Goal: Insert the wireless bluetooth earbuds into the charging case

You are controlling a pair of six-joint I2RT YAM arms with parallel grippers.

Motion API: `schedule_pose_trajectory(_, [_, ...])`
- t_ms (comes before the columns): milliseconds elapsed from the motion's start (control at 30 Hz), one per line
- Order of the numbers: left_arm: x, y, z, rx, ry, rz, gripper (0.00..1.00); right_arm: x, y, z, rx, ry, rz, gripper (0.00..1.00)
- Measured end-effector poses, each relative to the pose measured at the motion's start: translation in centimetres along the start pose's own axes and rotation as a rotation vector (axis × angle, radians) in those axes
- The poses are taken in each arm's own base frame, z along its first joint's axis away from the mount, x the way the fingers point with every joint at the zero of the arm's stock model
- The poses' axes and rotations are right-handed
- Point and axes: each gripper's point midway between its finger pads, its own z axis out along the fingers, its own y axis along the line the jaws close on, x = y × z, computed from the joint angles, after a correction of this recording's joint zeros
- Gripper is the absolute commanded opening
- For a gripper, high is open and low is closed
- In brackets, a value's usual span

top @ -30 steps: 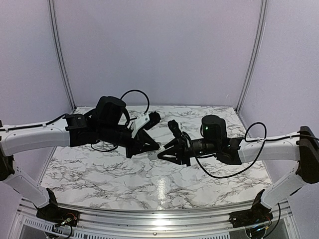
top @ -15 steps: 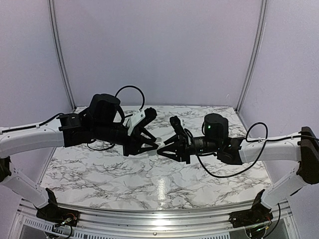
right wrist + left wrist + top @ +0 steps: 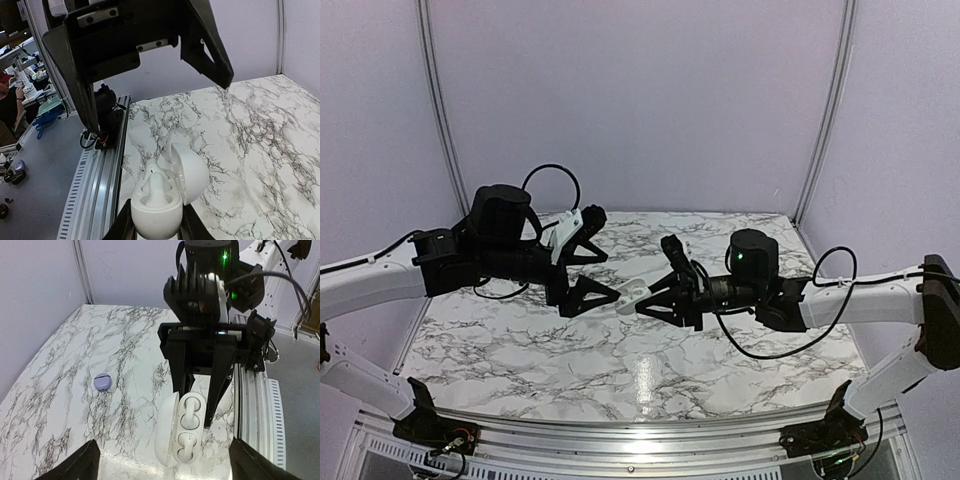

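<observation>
a: so where are we at? the right tool (image 3: 192,409) is pinched shut on the glossy white clamshell charging case (image 3: 182,427). its lid is flipped open and it's held up off the white marble-pattern table (image 3: 60,390). the left tool (image 3: 166,456) is gaping wide with nothing in it, right by the case mouth.

b: yeah. the small whitish pebble-like earbuds (image 3: 187,416) look to be sitting in both wells, though i can't tell if they're fully seated. i'd back the left tool straight out so a finger doesn't clip the lid. hold the case level with the right, then nudge each one flat before shutting the lid.

a: and the little lilac rounded thing (image 3: 103,381) lying on the table, well apart from all this?

b: can't tell if that's a bud or another case. i'd leave it till this one's closed.
</observation>
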Motion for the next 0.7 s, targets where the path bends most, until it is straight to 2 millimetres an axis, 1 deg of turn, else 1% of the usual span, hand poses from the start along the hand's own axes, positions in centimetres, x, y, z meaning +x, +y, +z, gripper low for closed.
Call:
schedule_pose_trajectory(133, [2.2, -0.2, 1.0, 0.036, 0.049, -0.031, 0.99, -0.1, 0.4, 0.0, -0.022, -0.002, -0.003, 0.0])
schedule_pose_trajectory(233, [3.2, -0.6, 1.7, 0.068, 0.072, -0.042, 0.99, -0.3, 0.7, -0.1, -0.036, -0.008, -0.009, 0.0])
schedule_pose_trajectory(333, [3.9, -1.4, 2.4, 0.11, 0.09, -0.038, 0.94, -0.4, 0.8, -0.1, -0.042, -0.012, -0.012, 0.0])
schedule_pose_trajectory(400, [4.0, -2.1, 2.6, 0.137, 0.093, -0.024, 0.89, -0.4, 0.8, -0.1, -0.043, -0.012, -0.011, 0.0])
schedule_pose_trajectory(467, [3.9, -3.5, 2.8, 0.177, 0.087, 0.01, 0.85, -0.4, 0.8, -0.1, -0.044, -0.013, -0.011, 0.0])
schedule_pose_trajectory(533, [3.7, -4.4, 2.8, 0.197, 0.083, 0.037, 0.83, -0.4, 1.0, -0.1, -0.055, -0.013, -0.009, 0.0])
schedule_pose_trajectory(633, [3.2, -5.5, 2.6, 0.216, 0.066, 0.08, 0.8, -0.6, 1.2, -0.1, -0.065, -0.017, -0.004, 0.0])
schedule_pose_trajectory(700, [3.0, -5.7, 2.4, 0.215, 0.059, 0.104, 0.77, -0.8, 1.4, -0.2, -0.081, -0.025, 0.0, 0.0])
